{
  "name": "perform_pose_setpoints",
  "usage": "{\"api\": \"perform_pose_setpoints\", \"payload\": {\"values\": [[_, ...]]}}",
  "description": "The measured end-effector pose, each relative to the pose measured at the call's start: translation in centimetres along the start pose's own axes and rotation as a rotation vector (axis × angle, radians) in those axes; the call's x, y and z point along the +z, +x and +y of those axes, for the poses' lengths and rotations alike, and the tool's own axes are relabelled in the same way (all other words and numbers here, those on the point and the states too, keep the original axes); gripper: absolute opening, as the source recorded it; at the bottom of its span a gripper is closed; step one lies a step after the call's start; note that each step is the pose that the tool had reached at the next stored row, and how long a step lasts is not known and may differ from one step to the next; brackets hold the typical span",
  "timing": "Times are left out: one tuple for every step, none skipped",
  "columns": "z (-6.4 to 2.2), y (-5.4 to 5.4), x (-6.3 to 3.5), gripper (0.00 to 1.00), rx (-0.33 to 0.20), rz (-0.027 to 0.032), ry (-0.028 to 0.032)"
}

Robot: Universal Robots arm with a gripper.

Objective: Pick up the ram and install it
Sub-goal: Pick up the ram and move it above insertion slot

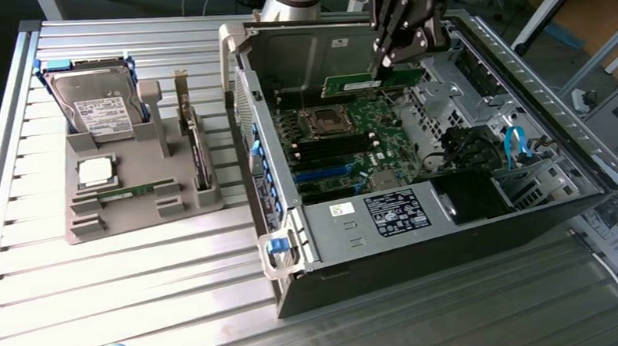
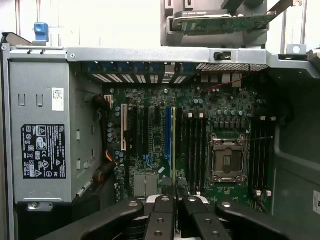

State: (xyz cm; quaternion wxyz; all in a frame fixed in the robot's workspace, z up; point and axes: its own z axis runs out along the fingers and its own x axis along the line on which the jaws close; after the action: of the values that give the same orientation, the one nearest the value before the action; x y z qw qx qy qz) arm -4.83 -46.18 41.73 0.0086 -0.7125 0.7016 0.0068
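My gripper (image 1: pixel 385 63) hangs over the back part of the open computer case (image 1: pixel 322 219), shut on the ram (image 1: pixel 372 83), a long green stick held level above the motherboard (image 1: pixel 376 150). The empty processor socket (image 1: pixel 322 121) and the black memory slots (image 1: pixel 334 146) lie just below and to the exterior view's left of the stick. In the wrist view the gripper (image 2: pixel 172 200) points down at the motherboard (image 2: pixel 150 150). The ram (image 2: pixel 173 145) shows edge-on as a thin strip running out from between the fingers. The memory slots (image 2: pixel 195 145) lie beside the socket (image 2: pixel 227 160).
A grey fixture (image 1: pixel 133 212) on the slatted table at the exterior view's left holds a hard drive (image 1: pixel 97 104), a silver processor chip (image 1: pixel 95 170), a small green board (image 1: pixel 122 194) and an upright card (image 1: pixel 192 139). Drive cages and cables (image 1: pixel 516 144) crowd the case's right side.
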Motion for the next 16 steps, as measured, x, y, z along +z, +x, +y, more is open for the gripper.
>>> {"api": "perform_pose_setpoints", "payload": {"values": [[-0.19, 0.0, 0.0, 0.12, 0.0, -0.0001, 0.0], [-0.43, 0.0, 0.0, 0.12, 0.0, 0.0, 0.0], [-0.65, 0.0, 0.0, 0.12, 0.0, 0.0, 0.0], [-0.85, 0.0, 0.0, 0.12, 0.0, -0.0001, 0.0], [-1.07, 0.0, 0.01, 0.12, 0.0, -0.0001, 0.0], [-1.28, 0.0, 0.01, 0.12, 0.0, -0.0001, 0.0], [-1.46, 0.0, 0.0, 0.12, 0.0, 0.0, 0.0], [-1.63, 0.0, 0.0, 0.12, 0.0, 0.0, 0.0], [-1.84, 0.0, 0.01, 0.12, 0.0, 0.0, 0.0], [-2.04, 0.0, 0.01, 0.12, 0.0, 0.0, 0.0], [-2.31, 0.0, 0.01, 0.12, 0.0, -0.0001, 0.0], [-2.64, 0.0, 0.01, 0.12, 0.0, 0.0, 0.0], [-2.84, 0.0, 0.01, 0.12, 0.0, 0.0, 0.0], [-3.03, 0.0, 0.01, 0.12, 0.0, 0.0, 0.0], [-3.24, 0.1, 0.01, 0.12, 0.0, 0.0, 0.0], [-3.45, 0.1, 0.01, 0.12, 0.0, 0.0, 0.0]]}}
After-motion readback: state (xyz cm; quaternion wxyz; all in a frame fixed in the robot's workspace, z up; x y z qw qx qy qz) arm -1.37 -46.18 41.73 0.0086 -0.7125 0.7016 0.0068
